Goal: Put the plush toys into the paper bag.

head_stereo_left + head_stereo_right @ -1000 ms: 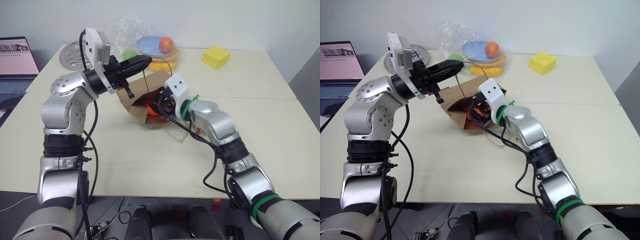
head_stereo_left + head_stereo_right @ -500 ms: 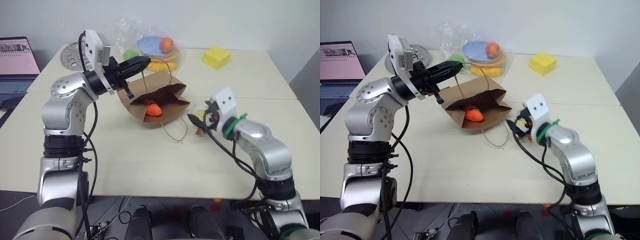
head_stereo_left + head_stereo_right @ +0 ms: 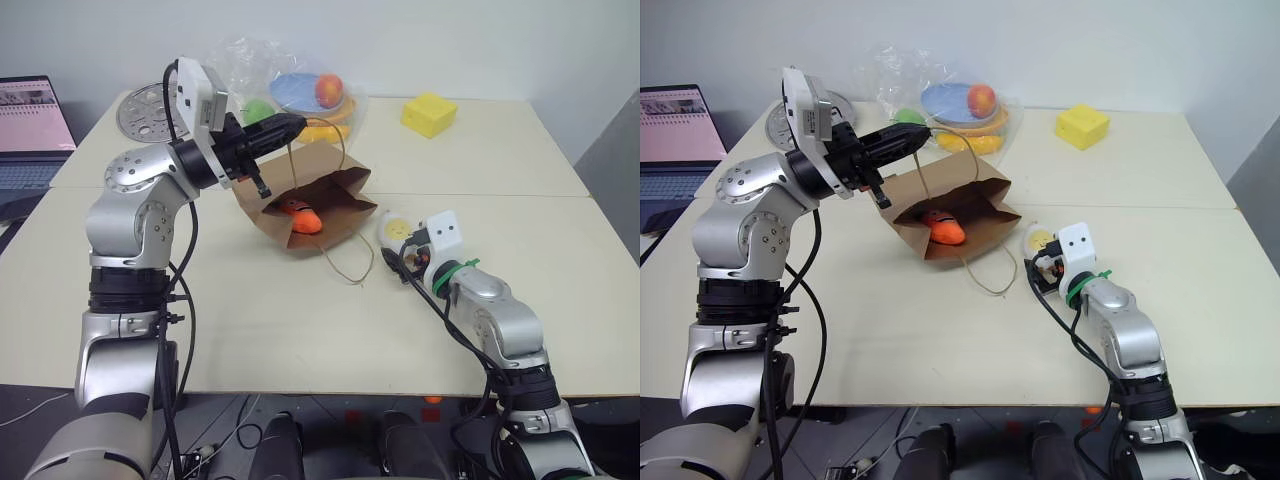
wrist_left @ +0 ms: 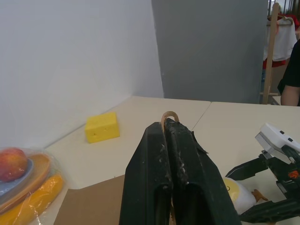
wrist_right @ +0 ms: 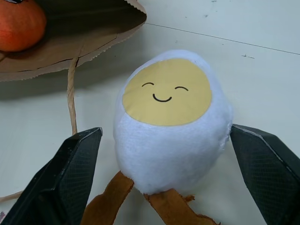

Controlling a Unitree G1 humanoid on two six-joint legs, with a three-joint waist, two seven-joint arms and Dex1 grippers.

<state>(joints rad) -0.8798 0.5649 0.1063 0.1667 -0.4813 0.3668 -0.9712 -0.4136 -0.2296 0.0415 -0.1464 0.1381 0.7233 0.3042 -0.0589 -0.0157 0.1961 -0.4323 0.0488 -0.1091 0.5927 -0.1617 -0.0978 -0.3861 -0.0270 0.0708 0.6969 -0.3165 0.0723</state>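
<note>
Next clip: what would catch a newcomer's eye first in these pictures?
Probably the brown paper bag lying open at mid-table, the left gripper shut on its raised handle and the orange carrot plush already inside. Next, the smiling white egg plush on the table just right of the bag, framed by the open right gripper. Behind sit wrapped plastic fruit and a yellow block.

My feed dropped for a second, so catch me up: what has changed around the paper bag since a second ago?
The right hand pulled out of the paper bag, leaving the carrot plush inside, and swung down to the egg plush on the table. Its fingers now stand open on either side of the egg, not yet gripping. The left hand still holds the bag's handle up; bag and egg have not moved.
</note>
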